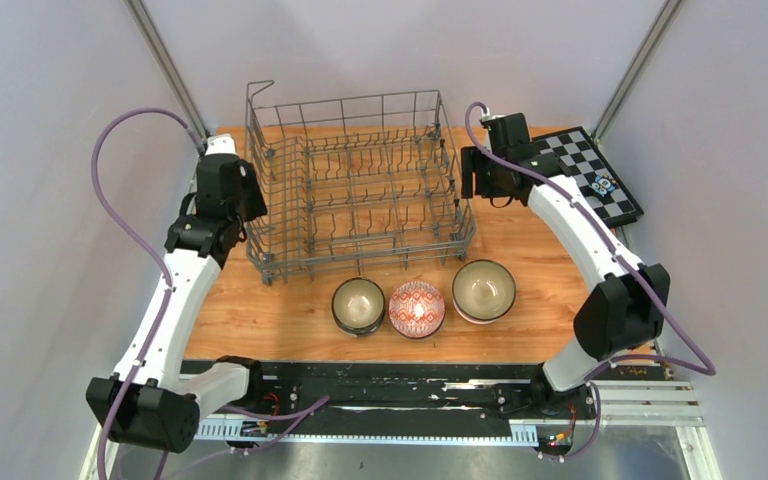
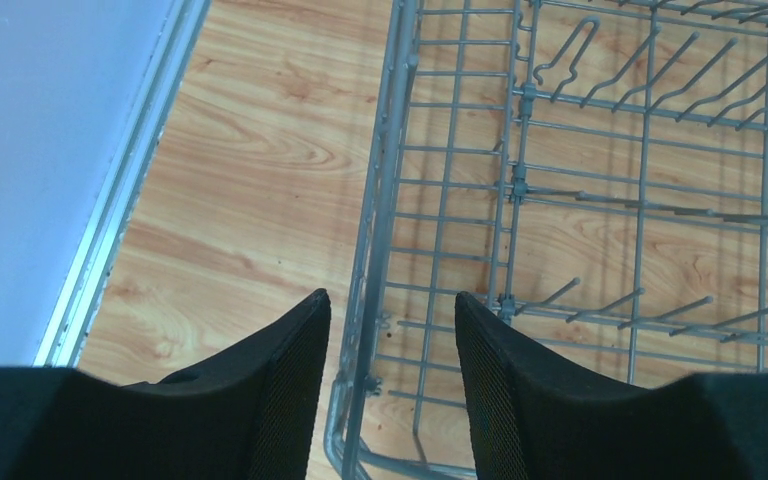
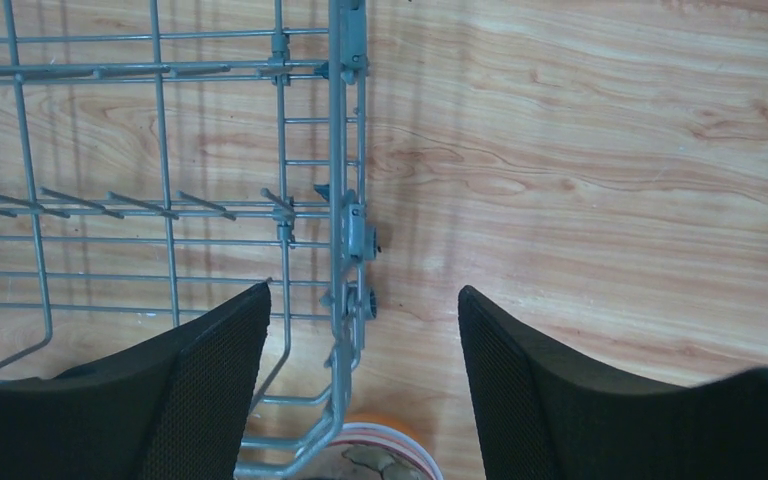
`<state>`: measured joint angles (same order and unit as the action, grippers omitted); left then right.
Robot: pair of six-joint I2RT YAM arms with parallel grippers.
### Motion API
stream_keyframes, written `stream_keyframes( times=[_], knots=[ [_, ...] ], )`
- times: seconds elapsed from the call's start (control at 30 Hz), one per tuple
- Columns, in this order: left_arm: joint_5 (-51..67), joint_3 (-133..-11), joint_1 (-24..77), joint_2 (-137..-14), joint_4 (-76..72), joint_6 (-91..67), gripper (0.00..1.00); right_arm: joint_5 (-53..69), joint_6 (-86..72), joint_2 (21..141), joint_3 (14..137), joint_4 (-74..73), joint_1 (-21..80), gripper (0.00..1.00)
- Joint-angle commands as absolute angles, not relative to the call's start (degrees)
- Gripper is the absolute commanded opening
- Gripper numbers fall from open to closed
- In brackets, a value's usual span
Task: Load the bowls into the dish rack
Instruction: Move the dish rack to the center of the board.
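The rack (image 1: 360, 190) stands in the middle of the desk (image 1: 260, 310), with nothing among its tines. Three bowls sit in a row on the desk just in front of its near wall: a beige bowl (image 1: 358, 304) with a dark rim on the left, a red bowl (image 1: 416, 308) with a white pattern touching or almost touching it, and a larger beige bowl (image 1: 483, 290) on the right, a little apart. The left end effector (image 2: 392, 300) hangs over the rack's left wall, its fingers partly open and holding nothing; the wall wires (image 2: 360, 300) run between the two fingers, one finger outside the rack and one inside, and I cannot tell whether either touches the wire. The right end effector (image 3: 365, 295) hangs the same way over the right wall (image 3: 345, 250), its fingers set wider and likewise empty. A board (image 1: 590, 175) with black and white squares lies at the far right corner.
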<state>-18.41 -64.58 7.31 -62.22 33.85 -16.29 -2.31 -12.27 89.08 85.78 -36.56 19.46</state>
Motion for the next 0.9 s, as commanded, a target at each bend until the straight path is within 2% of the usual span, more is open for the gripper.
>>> stream_keyframes(
  times=[0.0,0.33,0.47,0.6,0.77,0.87],
  knots=[
    [-18.0,-65.8,6.9,-64.3,31.0,-17.0,0.5,2.1,-13.5,93.1,89.3,-35.8,18.0,0.7],
    [-18.5,-65.2,6.6,-67.3,30.3,-15.7,0.41,5.2,-14.7,100.0,93.3,-35.4,17.9,0.57],
    [-17.1,-64.8,6.6,-67.9,30.4,-15.7,0.33,5.1,-14.8,101.6,94.3,-35.4,17.9,0.48],
    [-15.3,-64.0,6.6,-67.6,30.2,-15.9,0.2,4.2,-14.7,102.9,95.2,-35.6,17.9,0.39],
    [-11.1,-64.1,6.6,-67.4,30.3,-15.7,0.0,1.7,-14.2,104.0,96.2,-36.3,17.9,0.2],
    [-7.3,-64.1,6.6,-67.4,30.7,-15.9,0.0,0.1,-13.3,104.6,97.5,-37.5,17.8,0.04]
  ],
)
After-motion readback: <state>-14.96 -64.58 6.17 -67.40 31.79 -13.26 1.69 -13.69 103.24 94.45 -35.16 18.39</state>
